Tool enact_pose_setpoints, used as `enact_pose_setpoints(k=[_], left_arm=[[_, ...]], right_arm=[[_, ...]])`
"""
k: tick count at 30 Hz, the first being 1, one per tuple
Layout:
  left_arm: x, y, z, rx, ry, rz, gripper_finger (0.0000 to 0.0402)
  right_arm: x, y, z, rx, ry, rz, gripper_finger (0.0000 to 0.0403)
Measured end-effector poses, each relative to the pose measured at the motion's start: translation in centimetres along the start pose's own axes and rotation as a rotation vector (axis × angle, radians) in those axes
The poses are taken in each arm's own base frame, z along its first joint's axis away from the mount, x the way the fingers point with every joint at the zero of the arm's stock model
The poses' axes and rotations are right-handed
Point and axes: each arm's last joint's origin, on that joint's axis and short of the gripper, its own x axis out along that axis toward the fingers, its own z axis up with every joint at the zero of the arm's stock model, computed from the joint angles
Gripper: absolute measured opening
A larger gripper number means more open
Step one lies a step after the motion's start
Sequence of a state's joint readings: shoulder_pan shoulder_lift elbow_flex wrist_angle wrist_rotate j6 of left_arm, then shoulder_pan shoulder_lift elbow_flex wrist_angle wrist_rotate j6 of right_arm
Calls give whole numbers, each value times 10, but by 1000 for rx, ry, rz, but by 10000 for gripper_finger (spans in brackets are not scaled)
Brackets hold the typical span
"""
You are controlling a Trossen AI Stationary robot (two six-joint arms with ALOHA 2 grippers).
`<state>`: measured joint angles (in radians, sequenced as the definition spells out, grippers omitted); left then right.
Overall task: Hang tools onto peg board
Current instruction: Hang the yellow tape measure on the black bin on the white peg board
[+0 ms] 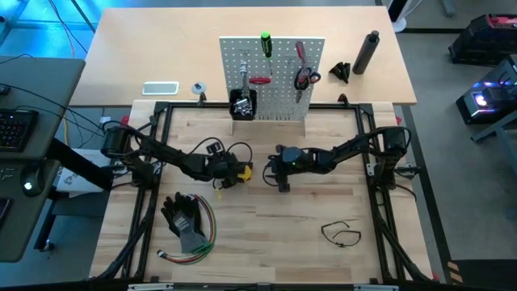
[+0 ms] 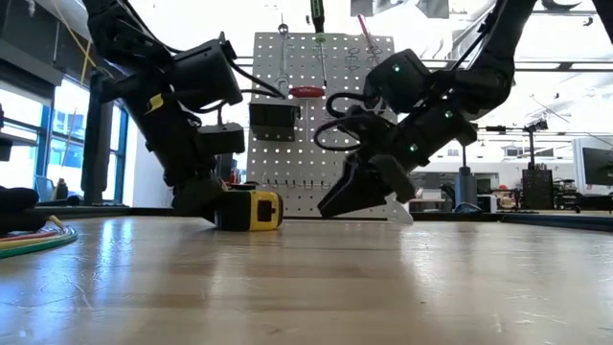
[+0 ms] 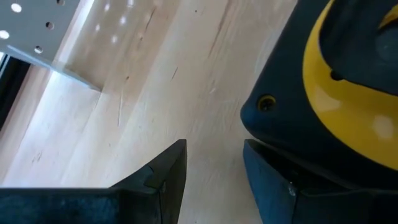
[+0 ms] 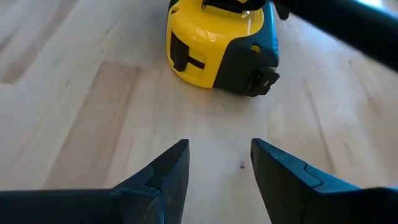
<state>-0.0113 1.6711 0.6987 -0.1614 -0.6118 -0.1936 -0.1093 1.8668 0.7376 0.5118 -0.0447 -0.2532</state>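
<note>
Peg board bin holding tools, left claw at tape measure, grip unclear, right claw released.

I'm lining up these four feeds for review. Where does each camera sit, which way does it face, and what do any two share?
High view: overhead, slanting down toward the peg board; both arms, left gripper, right gripper, peg board.
Low view: table height, level toward the peg board; both arms.
Left wrist view: on the left arm, facing the table; own fingers beside the tape measure.
Right wrist view: on the right arm; own open fingers short of the tape measure.
Shared: the tape measure appears in all four.
</note>
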Motion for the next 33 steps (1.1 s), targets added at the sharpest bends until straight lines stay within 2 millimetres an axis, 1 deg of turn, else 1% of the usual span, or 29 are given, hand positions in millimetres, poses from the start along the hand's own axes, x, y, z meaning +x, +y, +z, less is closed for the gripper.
enact_pose_setpoints(k=[5,8,13,18,21,25,29,33], left_arm=[[1,0,1,34,4,-31,154],[3,1,-3,31,-5,-55,154],[9,3,-13,-18,-55,-99,154],[12,2,-17,-48,-125,-147,154],[14,3,-16,-54,-132,-179,154],[16,5,-16,-65,-125,-226,154],[18,7,-14,-69,-124,-284,154],[20,9,-14,-80,-120,-336,154]], right_arm=[[0,4,1,-107,11,-40,168],[0,6,3,-171,9,-62,168],[0,8,5,-280,5,-99,168],[2,13,11,-393,-52,-130,172],[9,15,8,-443,-85,-128,189],[19,17,-1,-440,-109,-125,224],[25,21,-2,-439,-136,-168,252],[26,25,1,-495,-145,-174,264]])
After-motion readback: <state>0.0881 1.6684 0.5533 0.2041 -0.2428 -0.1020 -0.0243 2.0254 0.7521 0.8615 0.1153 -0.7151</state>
